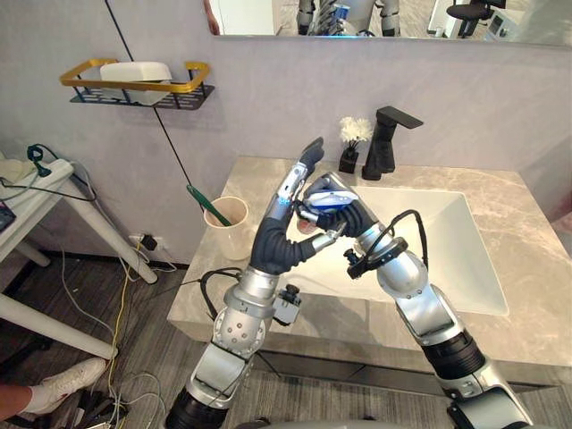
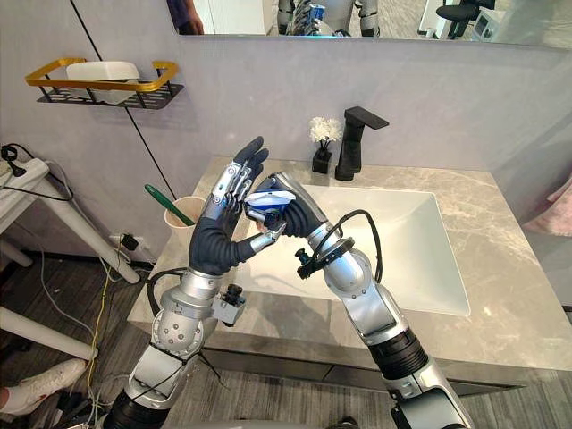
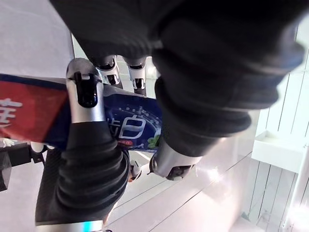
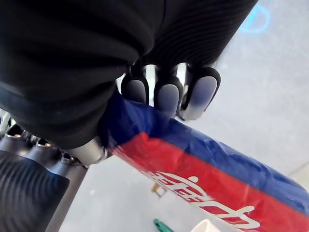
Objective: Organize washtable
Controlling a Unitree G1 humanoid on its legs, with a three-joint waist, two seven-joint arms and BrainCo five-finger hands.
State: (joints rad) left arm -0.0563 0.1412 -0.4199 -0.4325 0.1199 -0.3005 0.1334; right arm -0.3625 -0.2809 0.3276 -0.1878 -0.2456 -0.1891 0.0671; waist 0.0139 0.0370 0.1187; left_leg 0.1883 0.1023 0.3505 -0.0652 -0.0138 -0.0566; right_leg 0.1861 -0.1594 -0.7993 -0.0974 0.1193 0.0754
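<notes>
A blue and red toothpaste tube (image 1: 327, 197) is held in the air over the left end of the sink (image 1: 447, 255). My right hand (image 1: 360, 219) is shut on it, fingers curled over its top; the wrist view shows the tube (image 4: 203, 179) running under those fingertips (image 4: 166, 99). My left hand (image 1: 284, 213) stands upright on the tube's left side, fingers straight and pointing up, thumb reaching under the tube (image 3: 29, 113). A beige cup (image 1: 225, 229) with a green toothbrush (image 1: 206, 205) stands on the counter's left end, just left of the left arm.
A black faucet (image 1: 386, 141) and a small black holder with white tufts (image 1: 354, 145) stand at the back of the grey marble counter (image 1: 527, 223). A gold-rimmed wall shelf (image 1: 134, 88) holds a white item. A white table (image 1: 36, 192) and a person's shoe (image 1: 58, 382) are at left.
</notes>
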